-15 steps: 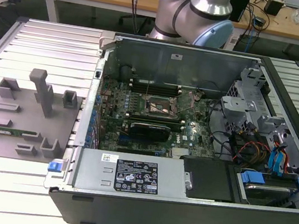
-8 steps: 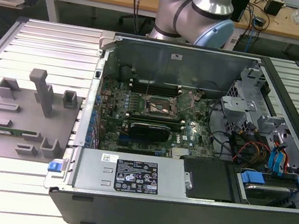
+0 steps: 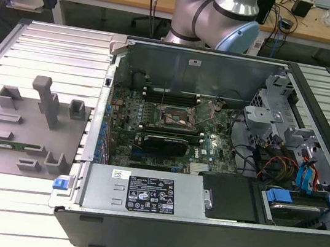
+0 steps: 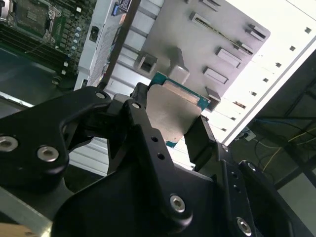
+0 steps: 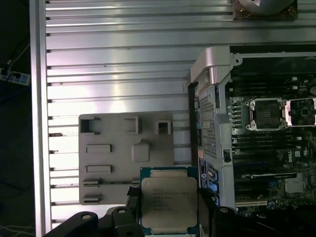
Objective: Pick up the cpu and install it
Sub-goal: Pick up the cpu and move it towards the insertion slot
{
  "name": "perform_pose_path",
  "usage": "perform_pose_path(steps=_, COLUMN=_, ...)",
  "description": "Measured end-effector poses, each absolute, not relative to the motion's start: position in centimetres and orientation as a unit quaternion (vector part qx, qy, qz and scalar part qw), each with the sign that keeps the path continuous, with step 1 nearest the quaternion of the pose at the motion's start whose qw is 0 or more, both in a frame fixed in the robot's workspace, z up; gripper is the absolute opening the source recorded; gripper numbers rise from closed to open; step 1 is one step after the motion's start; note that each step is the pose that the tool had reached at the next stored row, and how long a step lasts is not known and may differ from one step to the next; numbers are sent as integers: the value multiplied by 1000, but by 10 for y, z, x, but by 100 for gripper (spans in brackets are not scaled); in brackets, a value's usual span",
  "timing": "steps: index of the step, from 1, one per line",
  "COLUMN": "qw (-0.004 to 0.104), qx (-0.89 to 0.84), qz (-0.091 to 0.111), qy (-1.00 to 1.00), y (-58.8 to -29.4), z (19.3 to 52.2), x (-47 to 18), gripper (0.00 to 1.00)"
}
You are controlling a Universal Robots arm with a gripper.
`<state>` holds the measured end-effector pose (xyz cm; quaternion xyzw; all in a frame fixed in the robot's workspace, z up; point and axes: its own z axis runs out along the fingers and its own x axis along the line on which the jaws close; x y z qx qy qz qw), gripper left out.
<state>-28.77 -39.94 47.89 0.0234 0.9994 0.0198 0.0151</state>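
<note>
In both wrist views my gripper [image 5: 169, 213] [image 4: 170, 126] is shut on the cpu [image 5: 169, 202] [image 4: 174, 109], a flat square chip with a silver top and a green rim, held by two opposite edges. It hangs high above the grey fixture plate [image 5: 108, 163] [image 4: 197, 47] [image 3: 20, 133], beside the open computer case. The empty black socket frame [image 5: 266, 112] [image 3: 175, 117] [image 4: 29, 15] lies on the motherboard with its metal lid [image 5: 300, 111] flipped open. The arm [image 3: 218, 13] rises behind the case in the exterior view.
A green memory stick [image 3: 6, 144] lies on the fixture plate among raised grey posts [image 3: 45, 99]. The case wall [image 5: 212, 98] stands between plate and motherboard. Cables [image 3: 271, 161] and a drive cage [image 3: 306, 176] crowd the case at the exterior view's right. The ribbed metal table [image 5: 113, 54] surrounds everything.
</note>
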Motion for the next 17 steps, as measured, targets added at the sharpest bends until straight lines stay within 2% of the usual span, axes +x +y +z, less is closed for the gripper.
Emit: perform_pose_path(steps=17, qw=15, qx=23, qz=19, qy=999, y=-399, z=451, x=-246, gripper=55)
